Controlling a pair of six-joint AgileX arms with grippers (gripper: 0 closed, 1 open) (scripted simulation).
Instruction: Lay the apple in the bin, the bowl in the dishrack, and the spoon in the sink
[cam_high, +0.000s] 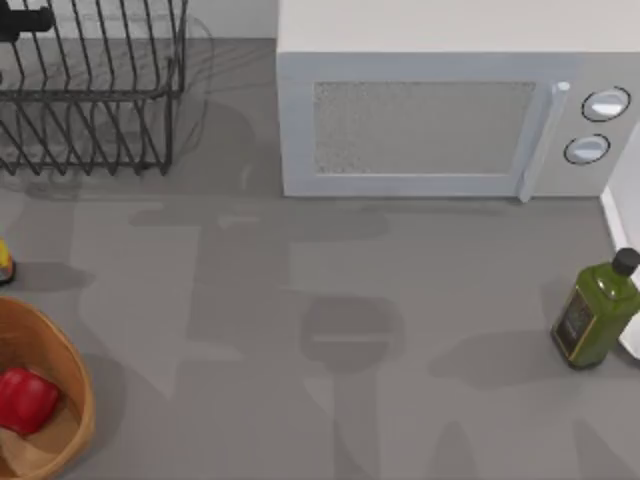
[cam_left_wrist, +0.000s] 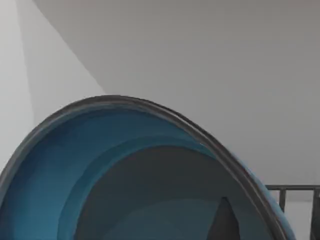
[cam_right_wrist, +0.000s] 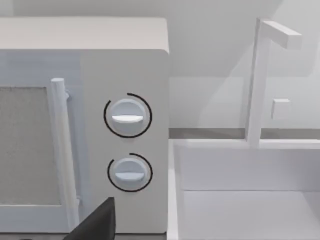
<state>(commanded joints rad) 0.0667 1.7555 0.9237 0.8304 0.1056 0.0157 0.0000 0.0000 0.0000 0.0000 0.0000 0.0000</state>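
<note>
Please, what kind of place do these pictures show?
Most likely a kitchen counter, in a rendered simulation. A white microwave stands at the back, a black wire dishrack to its left, a sink with a faucet to its right, and a green oil bottle nearby.
</note>
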